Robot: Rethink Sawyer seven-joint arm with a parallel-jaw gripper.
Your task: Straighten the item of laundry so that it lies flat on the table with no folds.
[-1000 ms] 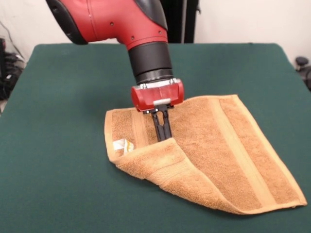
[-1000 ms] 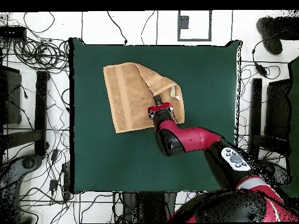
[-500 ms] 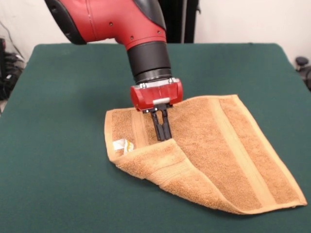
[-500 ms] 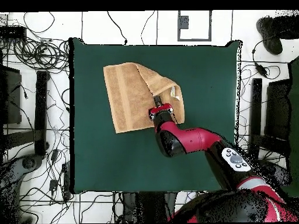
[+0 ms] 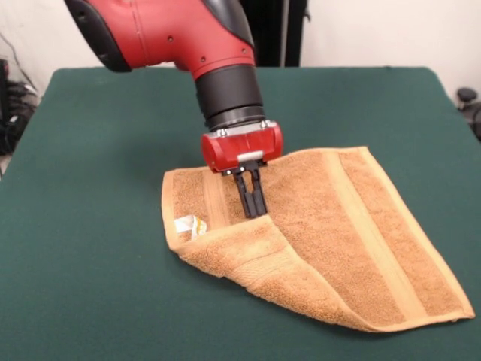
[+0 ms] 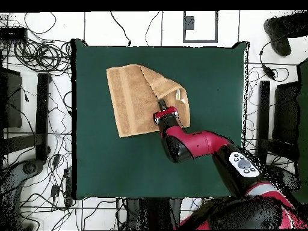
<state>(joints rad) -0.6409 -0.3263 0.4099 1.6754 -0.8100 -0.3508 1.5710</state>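
A dark green table (image 5: 90,248) carries an orange-tan towel (image 5: 361,233), which lies toward the middle of it. Most of the towel is spread flat, but one corner is doubled over onto the rest, with a white tag (image 5: 190,225) showing beside the fold. The pincer (image 5: 254,210) is tilted at the folded edge, its black fingers (image 5: 256,197) pressed close together; whether cloth is caught between them I cannot tell. By my judgement, the flap has yet to be drawn out and flattened.

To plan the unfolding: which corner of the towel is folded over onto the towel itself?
The corner under the gripper: the towel has a flap doubled over beside the white tag; the other visible corners lie flat.
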